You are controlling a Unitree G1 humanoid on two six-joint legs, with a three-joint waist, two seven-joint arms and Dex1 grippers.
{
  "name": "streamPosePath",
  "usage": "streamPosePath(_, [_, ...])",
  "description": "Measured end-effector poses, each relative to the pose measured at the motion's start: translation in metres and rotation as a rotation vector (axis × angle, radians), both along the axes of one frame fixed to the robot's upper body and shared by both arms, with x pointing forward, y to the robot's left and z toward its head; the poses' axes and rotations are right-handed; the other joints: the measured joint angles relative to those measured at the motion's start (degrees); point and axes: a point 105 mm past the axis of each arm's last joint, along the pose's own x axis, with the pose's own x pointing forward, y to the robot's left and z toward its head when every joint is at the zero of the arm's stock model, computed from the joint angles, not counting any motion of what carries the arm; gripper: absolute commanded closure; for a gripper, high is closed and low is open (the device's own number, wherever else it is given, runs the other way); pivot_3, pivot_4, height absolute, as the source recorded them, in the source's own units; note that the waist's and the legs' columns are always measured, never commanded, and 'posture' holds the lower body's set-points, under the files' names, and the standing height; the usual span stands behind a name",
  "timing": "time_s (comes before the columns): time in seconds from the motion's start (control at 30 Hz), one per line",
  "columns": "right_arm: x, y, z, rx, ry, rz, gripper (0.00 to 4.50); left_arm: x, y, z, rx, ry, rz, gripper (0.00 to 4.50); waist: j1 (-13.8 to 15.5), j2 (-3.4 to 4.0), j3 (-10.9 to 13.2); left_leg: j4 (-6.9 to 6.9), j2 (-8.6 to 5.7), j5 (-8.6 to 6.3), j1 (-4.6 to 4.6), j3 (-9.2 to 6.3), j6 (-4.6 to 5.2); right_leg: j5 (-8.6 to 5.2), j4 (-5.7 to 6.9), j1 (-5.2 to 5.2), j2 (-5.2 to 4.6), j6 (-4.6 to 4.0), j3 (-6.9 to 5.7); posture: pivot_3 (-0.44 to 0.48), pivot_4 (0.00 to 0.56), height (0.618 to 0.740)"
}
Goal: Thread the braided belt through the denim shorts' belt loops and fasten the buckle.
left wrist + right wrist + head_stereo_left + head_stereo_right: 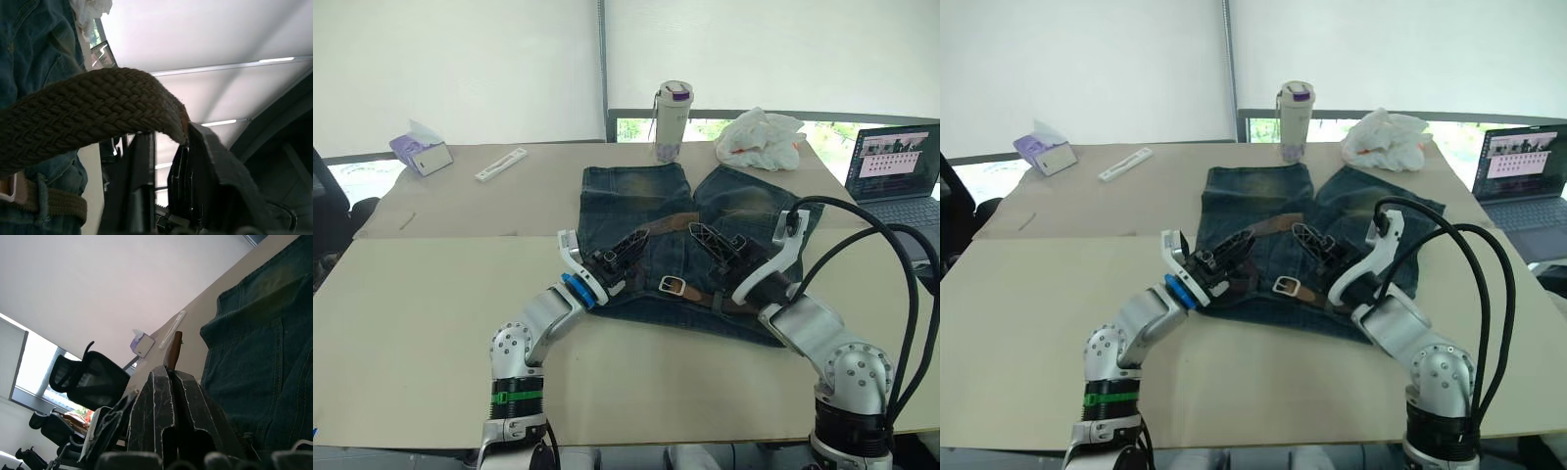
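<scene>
The denim shorts (636, 201) lie flat on the table, waistband nearest me and legs pointing away. The braided belt (736, 305) runs along the waistband under a belt loop (41, 205), with the buckle (672, 285) at the front middle. Its free end rises off the shorts and spans between both grippers. My left gripper (641, 238) hovers over the shorts' left half, and the braided strap (98, 107) arches into its narrowly spaced fingers. My right gripper (695, 231) is shut on the belt's brown leather tip (172, 350), which sticks out past the fingertips.
At the table's far edge stand a bottle with a purple lid (672, 120) and a crumpled white bag (761, 137). A laptop (896, 162) sits at the right, a tissue box (421, 152) and a white strip (500, 164) far left. Black cables (891, 264) loop over my right arm.
</scene>
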Motion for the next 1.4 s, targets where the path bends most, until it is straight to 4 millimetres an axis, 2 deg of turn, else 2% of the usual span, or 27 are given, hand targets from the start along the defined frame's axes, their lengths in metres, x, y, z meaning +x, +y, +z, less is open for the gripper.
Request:
streamPosePath(0.43, [-0.011, -0.002, -0.01, -0.052, 0.025, 0.042, 4.5, -0.001, 0.003, -0.006, 0.019, -0.016, -0.042, 4.41, 0.02, -0.01, 0.0, 0.0, 0.0, 0.0, -0.01, 0.0, 0.0, -0.01, -0.02, 0.0, -0.01, 0.03, 0.0, 0.0, 0.15, 0.74])
streamPosePath(0.6, [-0.008, -0.007, -0.014, -0.179, -0.034, 0.004, 2.79, 0.003, 0.006, -0.011, 0.036, -0.002, -0.02, 4.5, 0.04, 0.0, 0.0, 0.0, 0.0, 0.0, -0.01, 0.0, 0.0, -0.08, -0.03, 0.0, 0.0, 0.15, 0.0, 0.0, 0.15, 0.74])
streamPosePath(0.73, [-0.015, -0.011, -0.023, -0.428, -0.133, 0.035, 1.4, 0.014, 0.019, -0.014, 0.052, 0.015, 0.05, 4.5, 0.12, -0.03, 0.0, -0.01, -0.03, 0.0, 0.0, 0.04, 0.0, -0.15, -0.1, 0.03, -0.01, 0.29, -0.04, 0.0, 0.15, 0.74])
streamPosePath(0.87, [-0.011, -0.012, -0.039, -0.714, -0.227, 0.035, 0.04, 0.022, 0.028, -0.034, 0.174, 0.053, 0.091, 4.5, 0.03, -0.02, -0.01, -0.01, -0.08, 0.03, 0.03, 0.1, -0.05, -0.18, -0.11, 0.02, 0.0, 0.39, -0.02, 0.0, 0.15, 0.74])
streamPosePath(1.07, [-0.003, -0.005, -0.076, -1.202, -0.414, 0.119, 0.04, 0.025, 0.03, -0.037, 0.2, 0.056, 0.108, 4.5, 0.16, -0.03, 0.0, -0.03, -0.11, 0.1, 0.04, 0.06, -0.19, -0.16, -0.15, 0.01, -0.03, 0.43, -0.05, 0.0, 0.15, 0.74])
streamPosePath(1.13, [-0.006, -0.003, -0.088, -1.293, -0.451, 0.17, 0.04, 0.026, 0.031, -0.037, 0.202, 0.054, 0.117, 4.5, 0.2, -0.04, 0.0, -0.04, -0.14, 0.15, 0.02, 0.03, -0.26, -0.13, -0.17, 0.02, -0.08, 0.44, -0.05, 0.0, 0.15, 0.74])
streamPosePath(1.23, [-0.006, -0.008, -0.096, -1.405, -0.502, 0.206, 0.04, 0.027, 0.032, -0.038, 0.208, 0.056, 0.126, 4.5, 0.33, -0.06, 0.0, -0.05, -0.27, 0.17, 0.03, -0.06, -0.3, -0.05, -0.17, 0.04, -0.22, 0.41, -0.04, 0.0, 0.15, 0.74])
streamPosePath(1.4, [0.003, -0.02, -0.104, -1.537, -0.513, 0.155, 0.04, 0.027, 0.03, -0.039, 0.198, 0.059, 0.126, 4.5, 0.45, -0.08, 0.0, -0.04, -0.34, 0.19, 0.03, -0.15, -0.33, 0.08, -0.21, 0.07, -0.28, 0.3, -0.02, 0.0, 0.15, 0.74])
